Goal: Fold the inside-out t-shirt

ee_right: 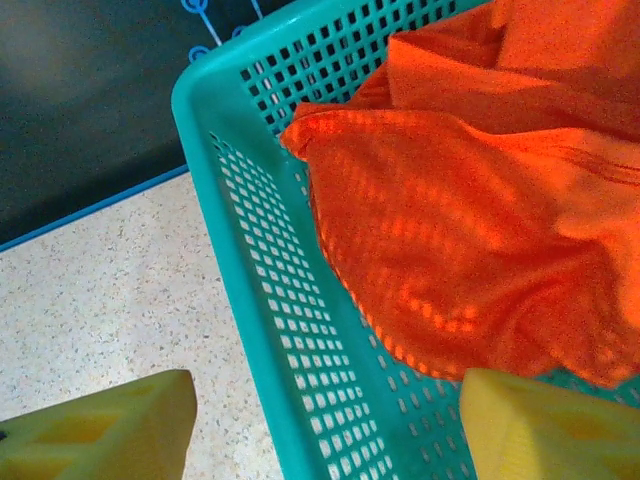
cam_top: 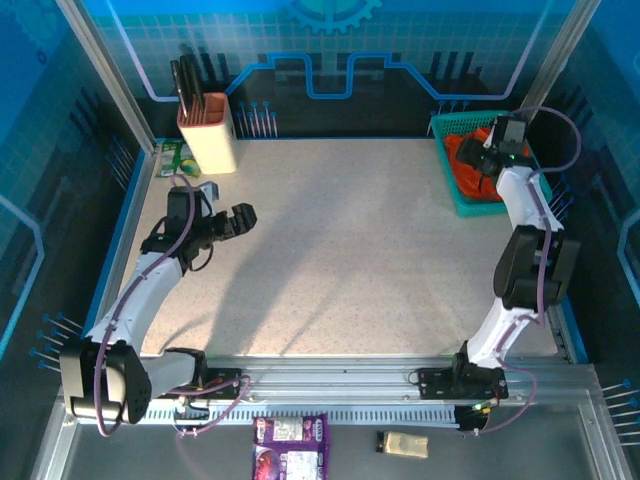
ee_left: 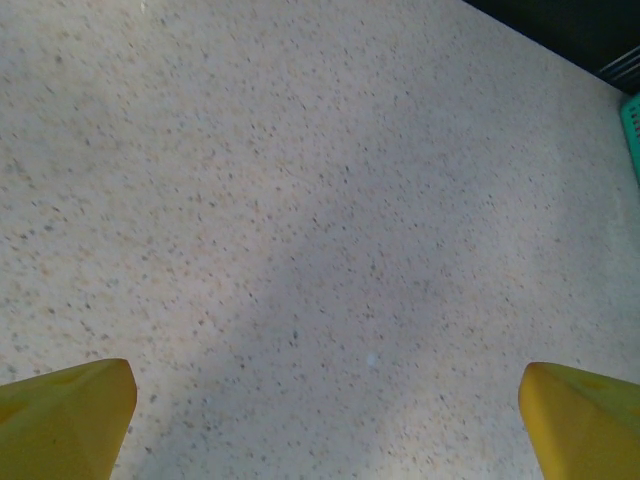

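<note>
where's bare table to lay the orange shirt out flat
The broad middle of the table, between the left gripper and the teal basket, is bare down to the near edge. Crowded: the far-left corner, with the beige holder and a green packet; the far-right corner, where the basket holds the t-shirt.

thin matt cloth t-shirt [ee_right: 450, 220], glossy plastic mesh basket [ee_right: 270, 300], matt speckled table [ee_left: 300, 200]

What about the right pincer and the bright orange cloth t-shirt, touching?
Cannot tell. In the right wrist view, one yellow fingertip overlaps the edge of the t-shirt in the teal plastic mesh basket; contact isn't plain.
</note>
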`<state>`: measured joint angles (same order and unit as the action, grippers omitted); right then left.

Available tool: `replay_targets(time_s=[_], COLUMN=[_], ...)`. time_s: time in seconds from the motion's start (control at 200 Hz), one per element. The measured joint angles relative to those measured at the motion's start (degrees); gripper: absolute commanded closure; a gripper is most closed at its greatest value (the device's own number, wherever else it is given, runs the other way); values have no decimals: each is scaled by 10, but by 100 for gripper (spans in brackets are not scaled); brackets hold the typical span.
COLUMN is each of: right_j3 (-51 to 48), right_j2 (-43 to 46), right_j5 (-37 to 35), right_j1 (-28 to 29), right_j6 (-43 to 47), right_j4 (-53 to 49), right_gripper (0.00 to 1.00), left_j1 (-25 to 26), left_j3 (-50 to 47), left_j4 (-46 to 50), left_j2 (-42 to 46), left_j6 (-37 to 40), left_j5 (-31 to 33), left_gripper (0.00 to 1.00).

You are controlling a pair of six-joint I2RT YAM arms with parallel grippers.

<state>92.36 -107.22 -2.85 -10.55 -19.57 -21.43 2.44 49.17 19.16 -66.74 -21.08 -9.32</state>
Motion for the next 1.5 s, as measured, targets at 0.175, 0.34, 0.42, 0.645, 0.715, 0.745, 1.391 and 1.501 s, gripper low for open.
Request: replay_targets(time_s=[0.175, 0.34, 0.42, 0.645, 0.715, 0.745, 1.391, 1.501], right_j3=[177, 365, 465, 560, 560, 561, 563, 562], right_j2=[-148, -292, -369, -466, -474, -476, -495, -495], right_j5=[-2, -43, -76, -121, -127, -129, -153, -167], right_j1=[0, 4, 9, 19, 19, 19, -26, -27], right_j6=[-5, -3, 2, 9, 5, 2, -125, -150], right_j4=[-79, -159, -198, -251, -255, -256, -236, -235], right_gripper=[28, 24, 22, 24, 27, 29, 80, 85], left_j1=[0, 5, 10, 13, 13, 13, 13, 13], left_j3=[0, -4, -12, -15, -16, -16, -16, -17], left_j4=[12, 10, 12, 38, 46, 48, 97, 110], left_j2=[0, -3, -4, -3, 0, 1, 8, 21], left_j6=[-16, -52, -66, -78, -81, -83, -90, -90], left_j5=[-19, -37, -39, -36, -32, -30, -25, -25], left_gripper=[1, 1, 1, 1, 1, 1, 1, 1])
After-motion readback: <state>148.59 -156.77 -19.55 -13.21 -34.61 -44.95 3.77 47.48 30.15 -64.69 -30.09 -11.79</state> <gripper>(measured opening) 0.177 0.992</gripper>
